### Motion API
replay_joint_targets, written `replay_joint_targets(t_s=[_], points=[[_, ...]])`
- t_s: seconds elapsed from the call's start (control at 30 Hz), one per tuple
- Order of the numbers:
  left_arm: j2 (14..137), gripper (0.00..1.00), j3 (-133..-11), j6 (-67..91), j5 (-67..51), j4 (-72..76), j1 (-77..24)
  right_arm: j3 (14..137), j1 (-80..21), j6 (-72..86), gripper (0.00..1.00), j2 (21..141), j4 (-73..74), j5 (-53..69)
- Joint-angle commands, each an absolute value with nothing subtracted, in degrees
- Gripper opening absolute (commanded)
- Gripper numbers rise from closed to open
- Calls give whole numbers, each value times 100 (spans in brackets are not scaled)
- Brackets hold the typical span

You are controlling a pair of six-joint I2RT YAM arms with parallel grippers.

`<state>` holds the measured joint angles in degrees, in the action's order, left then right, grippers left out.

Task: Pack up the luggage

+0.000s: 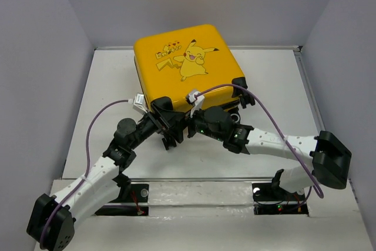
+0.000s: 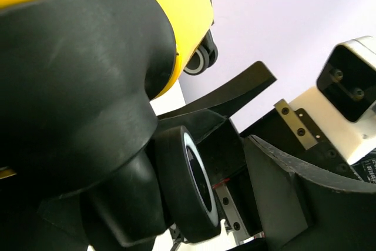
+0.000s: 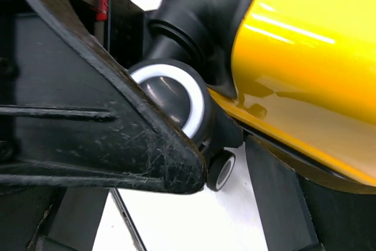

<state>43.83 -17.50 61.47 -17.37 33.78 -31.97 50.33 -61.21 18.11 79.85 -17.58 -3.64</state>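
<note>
Left pincer: jaws spread wide, nothing held, set at the near left corner of the suitcase. Right pincer: jaws also wide apart, nothing gripped, at the same corner just beside the left one, with a corner wheel of the suitcase between its fingers. The suitcase is shut and lies flat on the worktop, printed side up.

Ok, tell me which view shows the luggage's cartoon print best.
Top external: the whole closed lid of the luggage faces that camera, print unobstructed. Both wrist views sit too close, showing only yellow shell and a wheel; no print.
</note>
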Motion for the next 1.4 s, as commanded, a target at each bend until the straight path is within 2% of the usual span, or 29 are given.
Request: replay_joint_targets(t_s=[0.0, 0.17, 0.37, 0.47, 0.5, 0.53, 0.57, 0.6, 0.63, 0.67, 0.73, 0.8, 0.83, 1.03, 1.13, 1.2, 1.27, 1.37], points=[[4017, 99, -1635, 6073, -1899, 3517, -3085, 5125, -6126, 1538, 92, 7919, -2504, -210], [3192, 99, -1608, 5915, -1108, 2244, -2944, 5114, -6126, 1591, 89, 8207, -3015, -194], [2900, 99, -1740, 5748, -984, 1776, -2918, 5466, -6126, 1670, 90, 8771, -3489, -193], [2918, 99, -1767, 5687, -1046, 1758, -2909, 5546, -6126, 1748, 84, 8947, -3672, -307], [2918, 99, -1784, 5669, -1046, 1723, -2909, 5511, -6126, 1766, 78, 8956, -3778, -308], [2909, 99, -1802, 5625, -1011, 1644, -2909, 5485, -6126, 1801, 64, 8947, -3875, -334], [2874, 97, -1845, 5503, -959, 1383, -2900, 5467, -6126, 1837, 57, 8930, -3954, -360], [2839, 96, -1872, 5424, -862, 1232, -2900, 5449, -6126, 1846, 42, 8912, -3964, -447], [2700, 92, -1889, 5336, -635, 1039, -2900, 5458, -6126, 1846, 35, 8895, -3903, -509], [2594, 90, -1881, 5265, -502, 637, -2900, 5458, -6126, 1828, 24, 8842, -3859, -588], [2226, 84, -1811, 5230, -178, 335, -2900, 5536, -6126, 1811, 15, 8789, -3649, -886], [1953, 66, -1662, 5203, -62, 10, -2900, 5616, -6126, 1653, 8, 8684, -3253, -1150], [1594, 54, -1513, 5160, 165, -174, -2900, 5816, -6056, 1513, 7, 8623, -2913, -1247], [1738, 32, -897, 5037, 26, 358, -2918, 6441, -5863, 1169, 7, 8596, -1549, -1152], [2205, 30, -800, 4791, 26, 772, -2988, 6626, -5862, 1125, 7, 8587, -1267, -1020], [2451, 33, -852, 4668, 26, 1246, -3093, 6723, -5862, 1151, 7, 8587, -1204, -906], [2837, 41, -948, 4483, -193, 1669, -3172, 6750, -5862, 1151, 7, 8587, -1204, -853], [3286, 41, -1160, 4264, -71, 1495, -3261, 6776, -5862, 1169, 7, 8613, -1187, -853]])
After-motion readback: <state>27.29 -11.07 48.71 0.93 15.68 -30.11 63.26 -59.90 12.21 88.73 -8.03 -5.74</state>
